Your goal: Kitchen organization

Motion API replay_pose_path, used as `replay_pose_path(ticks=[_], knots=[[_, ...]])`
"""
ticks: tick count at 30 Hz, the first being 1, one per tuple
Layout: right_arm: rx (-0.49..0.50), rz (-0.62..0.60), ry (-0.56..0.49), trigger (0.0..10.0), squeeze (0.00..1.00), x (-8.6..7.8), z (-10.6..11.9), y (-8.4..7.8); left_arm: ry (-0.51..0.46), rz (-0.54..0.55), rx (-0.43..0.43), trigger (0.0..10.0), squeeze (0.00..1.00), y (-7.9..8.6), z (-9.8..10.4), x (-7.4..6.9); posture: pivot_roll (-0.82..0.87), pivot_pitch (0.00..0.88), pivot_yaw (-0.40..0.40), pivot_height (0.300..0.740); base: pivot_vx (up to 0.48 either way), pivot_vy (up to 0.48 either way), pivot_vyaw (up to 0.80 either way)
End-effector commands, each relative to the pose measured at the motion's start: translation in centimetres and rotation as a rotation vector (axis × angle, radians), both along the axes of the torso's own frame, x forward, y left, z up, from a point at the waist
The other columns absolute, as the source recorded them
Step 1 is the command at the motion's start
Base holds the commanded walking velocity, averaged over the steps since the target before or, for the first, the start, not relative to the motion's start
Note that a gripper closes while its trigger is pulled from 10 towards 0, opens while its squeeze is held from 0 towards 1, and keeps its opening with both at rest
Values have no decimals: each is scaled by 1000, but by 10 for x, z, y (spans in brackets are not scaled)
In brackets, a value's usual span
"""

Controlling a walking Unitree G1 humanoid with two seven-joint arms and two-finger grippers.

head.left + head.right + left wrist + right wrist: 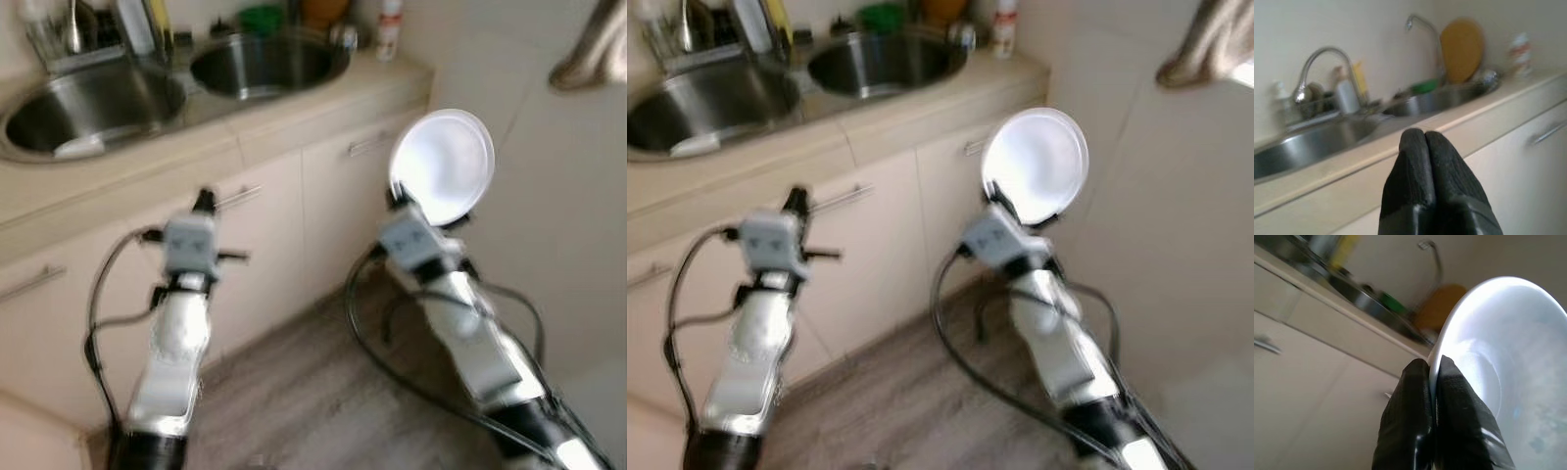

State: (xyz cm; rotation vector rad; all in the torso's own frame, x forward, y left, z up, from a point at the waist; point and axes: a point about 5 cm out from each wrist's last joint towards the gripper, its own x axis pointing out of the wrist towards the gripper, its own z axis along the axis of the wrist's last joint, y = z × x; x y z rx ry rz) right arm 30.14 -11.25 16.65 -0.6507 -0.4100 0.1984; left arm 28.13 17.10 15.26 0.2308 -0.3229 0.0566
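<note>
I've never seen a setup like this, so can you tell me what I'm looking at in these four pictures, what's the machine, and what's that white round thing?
This is a humanoid robot standing before a kitchen counter. Two pictures come from cameras in its head, looking down at its own silver arms. The other two come from a camera on each wrist, looking along that arm's two black fingers. The right gripper pinches the rim of a white bowl, holding it up on edge beside the cabinets. The left gripper is shut and holds nothing. The counter has two steel sinks, each with a tap, plus bottles and dishes behind them, all rather blurred.
</note>
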Motion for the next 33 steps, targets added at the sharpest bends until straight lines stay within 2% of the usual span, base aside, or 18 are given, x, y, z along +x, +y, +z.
replay_pose_path(ticks=[1, 10, 20, 28, 33], knots=[[21, -9, -35, 10000, 0, 1, 9, -7, -26, -27, -7, 10000, 0, -8, 5, 0, 8, 20, 12, 740, 255, 0, 800], [51, -7, -48, 10000, 0, 2, 13, -8, -31, -27, -5, 10000, 0, -9, 6, 0, 10, 21, 9, 740, 262, 0, 663], [54, -4, -58, 10000, 0, 3, 15, -8, -26, -39, -5, 10000, 0, -10, 6, 0, 8, 20, 11, 740, 254, 0, 0], [82, -2, -72, 10000, 0, 3, 18, -8, -28, -40, -5, 10000, 0, -11, 6, 1, 9, 20, 12, 740, 267, 0, 664], [79, -11, -73, 10000, 0, 4, 19, -10, -37, -35, -6, 10000, 0, -10, 8, 1, 10, 21, 11, 740, 252, 0, 0]])
